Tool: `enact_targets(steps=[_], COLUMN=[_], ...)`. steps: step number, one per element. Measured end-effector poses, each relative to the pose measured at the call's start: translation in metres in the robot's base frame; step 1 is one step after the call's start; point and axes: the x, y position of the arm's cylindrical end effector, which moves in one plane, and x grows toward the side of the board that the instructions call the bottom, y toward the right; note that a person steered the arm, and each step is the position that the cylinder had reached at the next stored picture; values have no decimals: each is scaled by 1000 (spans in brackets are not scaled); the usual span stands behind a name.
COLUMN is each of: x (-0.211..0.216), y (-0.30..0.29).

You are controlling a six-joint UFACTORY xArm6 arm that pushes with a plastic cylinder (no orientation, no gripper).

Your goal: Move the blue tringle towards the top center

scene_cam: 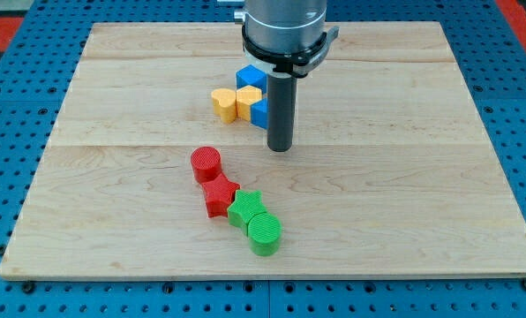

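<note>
My tip (pixel 281 147) — a bare rod with nothing to open or grasp, holding nothing — sat just below and to the view's right of the blue triangle (pixel 259 113). That block was wedged against a yellow hexagon (pixel 249 97) and a blue cube (pixel 249 78) — a push upward would likely drag those neighbours along.
</note>
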Motion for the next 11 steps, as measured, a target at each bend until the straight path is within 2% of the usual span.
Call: enact_targets(steps=[6,7,8,9,10,11], x=[20,18,-18,-62,-71,-76], y=[11,-2,-32,-21,35,-37])
